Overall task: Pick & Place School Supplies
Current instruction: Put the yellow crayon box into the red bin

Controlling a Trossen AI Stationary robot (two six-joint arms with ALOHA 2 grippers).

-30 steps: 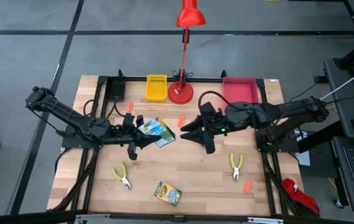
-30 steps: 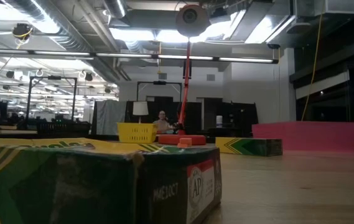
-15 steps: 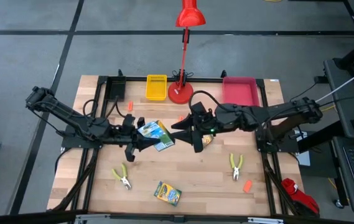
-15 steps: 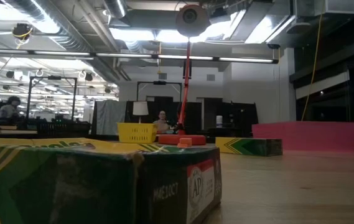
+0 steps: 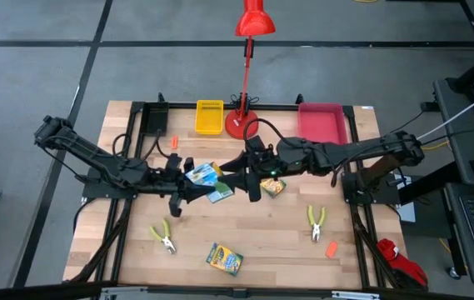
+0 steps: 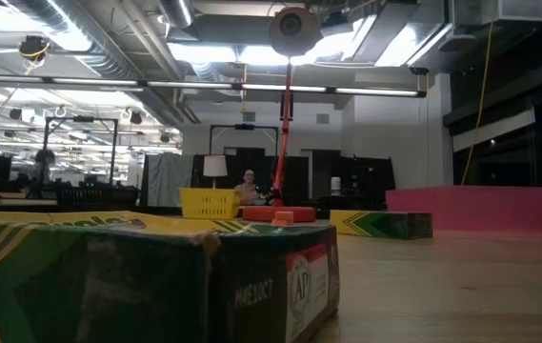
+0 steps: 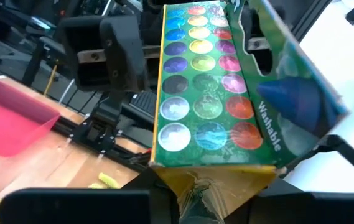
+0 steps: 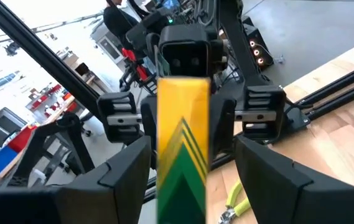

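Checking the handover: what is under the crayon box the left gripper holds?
The held crayon box is lifted in the left gripper; the open right gripper flanks its far end. The wooden table lies below, though the patch directly beneath is covered by the box.

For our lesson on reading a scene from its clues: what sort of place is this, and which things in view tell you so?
Probably a robotics lab in a large open workshop. Two dark robot arms work at a framed wooden table, exposed ducts and strip lights run across the ceiling, and rows of workbenches fill the room behind.
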